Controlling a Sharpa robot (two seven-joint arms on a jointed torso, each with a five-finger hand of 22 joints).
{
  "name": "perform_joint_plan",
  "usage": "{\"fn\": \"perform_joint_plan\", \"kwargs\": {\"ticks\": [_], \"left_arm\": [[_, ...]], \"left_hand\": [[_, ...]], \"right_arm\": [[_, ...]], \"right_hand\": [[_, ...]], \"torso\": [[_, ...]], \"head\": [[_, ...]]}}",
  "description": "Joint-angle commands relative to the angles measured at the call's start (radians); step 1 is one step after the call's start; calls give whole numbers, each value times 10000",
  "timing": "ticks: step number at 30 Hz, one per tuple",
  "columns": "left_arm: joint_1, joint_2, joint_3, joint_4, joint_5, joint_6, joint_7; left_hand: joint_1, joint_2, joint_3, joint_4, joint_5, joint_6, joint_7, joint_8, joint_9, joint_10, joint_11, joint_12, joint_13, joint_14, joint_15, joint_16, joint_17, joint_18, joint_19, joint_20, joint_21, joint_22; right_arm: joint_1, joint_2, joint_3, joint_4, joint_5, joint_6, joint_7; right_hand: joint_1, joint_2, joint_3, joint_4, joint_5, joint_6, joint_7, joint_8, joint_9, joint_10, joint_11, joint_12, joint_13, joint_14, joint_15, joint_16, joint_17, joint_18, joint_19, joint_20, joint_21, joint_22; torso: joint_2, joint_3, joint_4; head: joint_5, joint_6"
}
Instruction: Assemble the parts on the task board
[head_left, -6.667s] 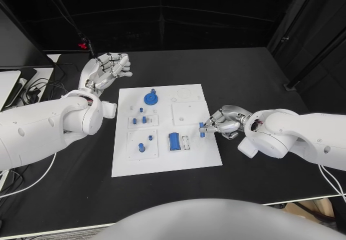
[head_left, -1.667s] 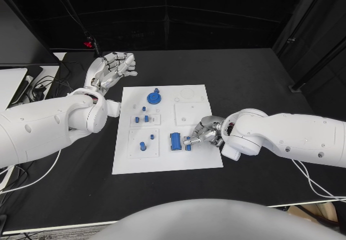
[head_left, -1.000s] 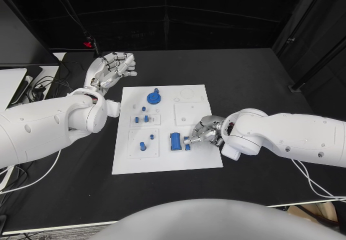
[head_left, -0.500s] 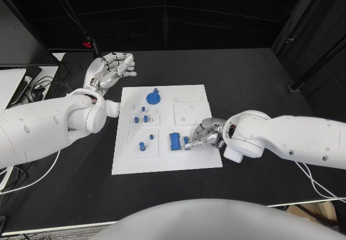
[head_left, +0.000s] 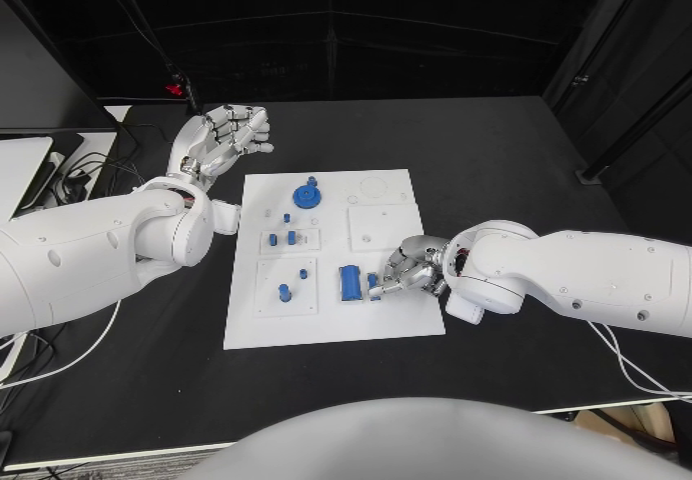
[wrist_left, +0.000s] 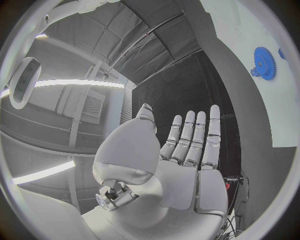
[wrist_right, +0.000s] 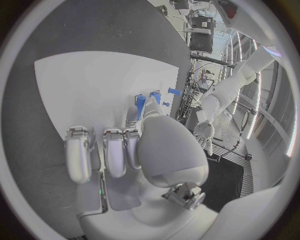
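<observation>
The task board (head_left: 332, 320) is a white plate lying flat in the middle of the black table (head_left: 476, 140), with paler square insets across it. Small blue parts sit on it: a round gear-like part (head_left: 306, 194) near its far end, short pegs (head_left: 287, 238) in the middle, and a larger blue block (head_left: 349, 282) toward my side. Just beside that block, my right hand (head_left: 407, 270) rests on the board with fingers curled down around a small blue part (head_left: 374, 281). My left hand (head_left: 224, 134) is raised off the board's far left corner, fingers straight and apart, holding nothing.
</observation>
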Motion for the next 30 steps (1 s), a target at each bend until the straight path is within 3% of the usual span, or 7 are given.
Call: {"fn": "perform_joint_plan", "kwargs": {"ticks": [1, 8, 30], "left_arm": [[15, 0, 10, 10, 24, 88, 66], [15, 2, 10, 8, 24, 91, 65], [13, -4, 10, 14, 24, 99, 58]], "left_hand": [[9, 71, -46, -9, 55, -85, 1142, 32, -14, -58, 17, 37, -16, -50, -12, 54, -9, 31, 71, 22, 33, -12], [9, 71, -46, -9, 55, -85, 1142, 32, -14, -58, 17, 37, -16, -50, -12, 54, -9, 31, 71, 22, 33, -12], [36, 85, -47, -10, 81, -89, 1142, 40, -14, -61, 18, 44, -16, -54, -12, 66, -23, 31, 71, 22, 37, -16]], "right_arm": [[9, 28, 4, -14, -157, 74, -114], [8, 163, 4, -112, -320, 133, -195], [4, 261, 4, -273, -447, -94, -149]], "right_hand": [[240, 11, 42, -78, 121, -18, -91, 40, 29, 1076, -89, 21, 2598, 1040, -106, 25, 2634, -73, 1043, -97, 32, 2635], [726, 64, 162, -316, 250, -4, -141, -4, 79, 1076, -139, 21, 2598, 1040, -157, 25, 2634, -73, 1043, -151, 32, 2635], [873, 179, 233, -340, 309, 34, -154, -52, 98, 1076, -157, 21, 2598, 1040, -180, 25, 2634, -73, 1043, -177, 32, 2635]], "torso": [[0, 1, 5], [1, -3, -2], [-3, -5, -1]], "head": [[12, -1], [-6, -1], [-44, -1]]}}
